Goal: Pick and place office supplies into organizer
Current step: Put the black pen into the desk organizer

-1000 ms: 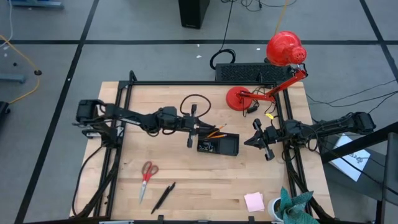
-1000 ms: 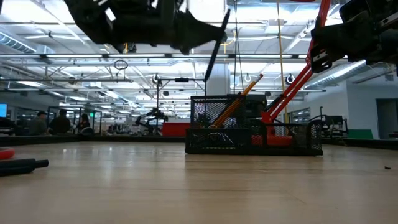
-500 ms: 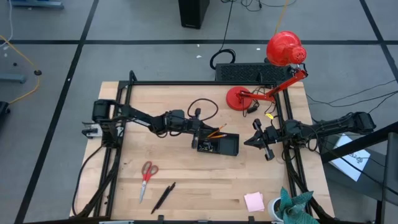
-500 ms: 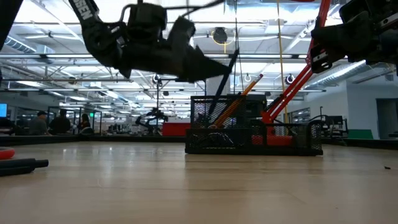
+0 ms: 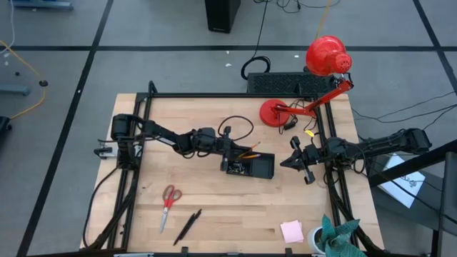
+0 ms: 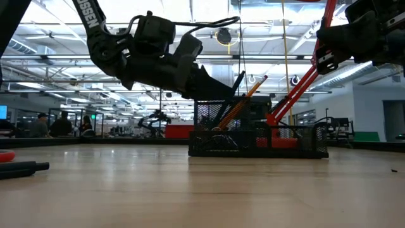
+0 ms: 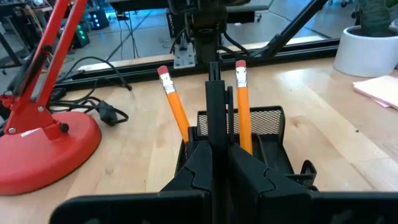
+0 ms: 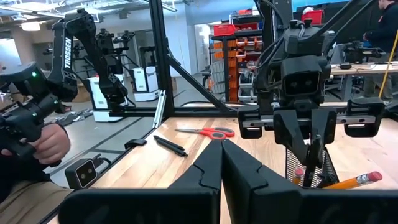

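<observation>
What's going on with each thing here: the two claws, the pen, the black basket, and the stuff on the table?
left gripper: shut on black pen, over the organizer
black pen: upright, tip down in the organizer
right gripper: shut, empty, right of the organizer
organizer: holds two orange pencils
scissors: flat on the table
pink sticky-note pad: flat on the table

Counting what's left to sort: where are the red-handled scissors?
In the high view, the red-handled scissors lie on the table's front left, beside the loose black pens.

Bright, even overhead lighting; ceiling lights (image 6: 266, 12) glare in the low view, shadows soft.
</observation>
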Action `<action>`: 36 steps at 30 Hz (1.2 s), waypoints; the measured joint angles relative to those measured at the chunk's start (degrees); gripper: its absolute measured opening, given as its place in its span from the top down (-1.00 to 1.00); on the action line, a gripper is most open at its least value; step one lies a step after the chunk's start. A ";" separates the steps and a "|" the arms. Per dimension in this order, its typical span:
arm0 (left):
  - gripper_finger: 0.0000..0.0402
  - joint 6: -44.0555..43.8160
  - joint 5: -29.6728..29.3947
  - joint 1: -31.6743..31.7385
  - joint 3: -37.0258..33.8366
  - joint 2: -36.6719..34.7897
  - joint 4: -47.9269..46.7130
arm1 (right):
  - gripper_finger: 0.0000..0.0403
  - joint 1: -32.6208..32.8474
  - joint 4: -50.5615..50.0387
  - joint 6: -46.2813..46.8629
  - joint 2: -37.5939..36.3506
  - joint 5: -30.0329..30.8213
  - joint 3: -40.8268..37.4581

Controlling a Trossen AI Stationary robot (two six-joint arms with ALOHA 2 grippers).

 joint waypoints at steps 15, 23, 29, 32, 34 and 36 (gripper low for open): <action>0.47 -3.33 -0.66 0.00 -0.03 -0.40 -0.71 | 1.00 0.02 -0.01 0.02 0.00 -0.04 -0.01; 0.22 -4.00 -1.06 -0.37 -0.09 -2.89 2.00 | 1.00 0.01 -0.03 0.01 0.00 -0.09 0.00; 0.17 -4.23 -7.18 -4.71 2.88 -15.51 -17.04 | 1.00 0.02 -0.15 0.02 0.01 -0.28 0.01; 0.19 -4.83 -19.16 -10.65 9.77 -21.29 -42.55 | 1.00 0.00 -0.16 0.02 0.02 -0.28 -0.01; 0.23 -10.01 -26.35 -15.19 15.22 -22.43 -57.94 | 1.00 0.02 -0.16 0.02 0.02 -0.28 0.01; 0.26 -17.57 -29.61 -19.48 20.34 -22.40 -70.79 | 1.00 0.00 -0.16 -0.06 0.02 -0.28 0.01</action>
